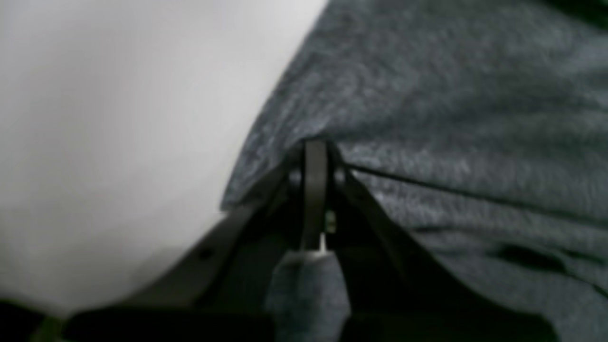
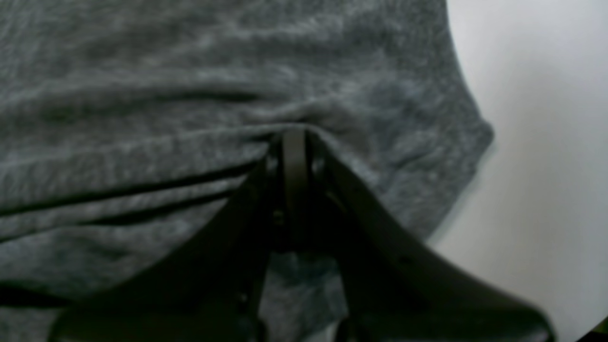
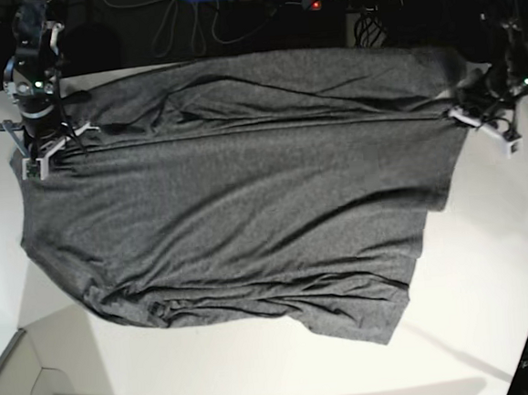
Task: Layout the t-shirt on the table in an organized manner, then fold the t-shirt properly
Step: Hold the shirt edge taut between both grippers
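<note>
You are looking at the t-shirt (image 3: 247, 217) lying spread across the white desk (image 3: 489, 262), its dark grey knit covering most of the middle of the surface. A long fold line is running straight across the cloth between the two arms, with a doubled band of fabric lying beyond it toward the far edge of the desk. The near part of the shirt is bunching into soft wrinkles at its lower left and tapering to a corner at its lower right.

Your left pincer (image 1: 316, 147) is sitting at the base view's right end of that fold line, and its jaws are closing tight on the shirt's edge; in the left wrist view the fabric is puckering right at the tips and a crease is running away from them. Bare desk is showing just beside the cloth there.

Your right pincer (image 2: 294, 135) is sitting at the opposite end of the fold line, and it too is clamping down on the shirt, with the cloth gathering into ridges around the tips. Both wrist views are slightly soft, but the grip is still readable.
</note>
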